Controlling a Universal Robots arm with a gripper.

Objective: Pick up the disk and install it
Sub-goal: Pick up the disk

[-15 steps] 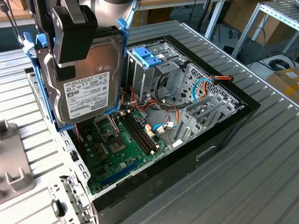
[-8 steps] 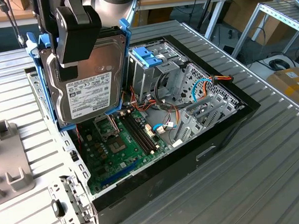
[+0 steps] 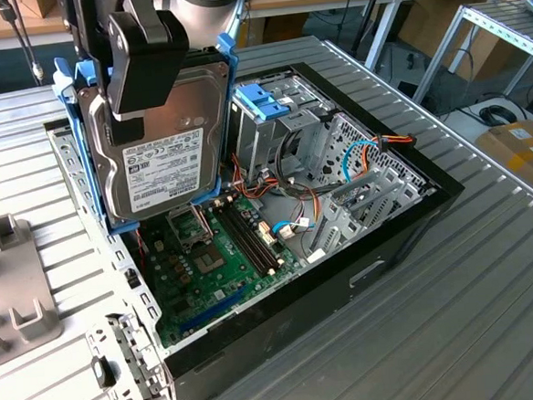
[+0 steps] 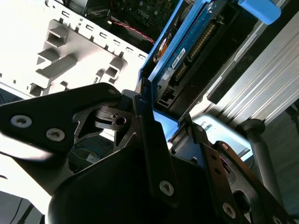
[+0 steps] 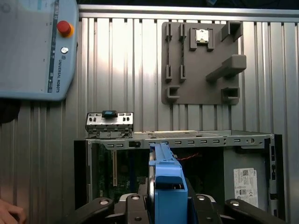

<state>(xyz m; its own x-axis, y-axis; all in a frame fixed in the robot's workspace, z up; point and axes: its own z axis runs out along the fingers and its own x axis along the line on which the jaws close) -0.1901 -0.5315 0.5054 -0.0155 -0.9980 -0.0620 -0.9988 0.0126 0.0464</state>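
Hanging upright and on edge over the open computer case [image 3: 284, 318], the disk [image 3: 167, 147] is pinched across its flat faces by the gripper [image 3: 128, 118], whose fingers are closed tight on drive and light-blue carrier alike. It sits above the motherboard [image 3: 216, 268], just beside the metal drive cage [image 3: 271, 136] on the exterior view's right. The pick-up looks done and the install under way but unfinished; seating it would likely call for squaring the carrier's side rails to the cage.
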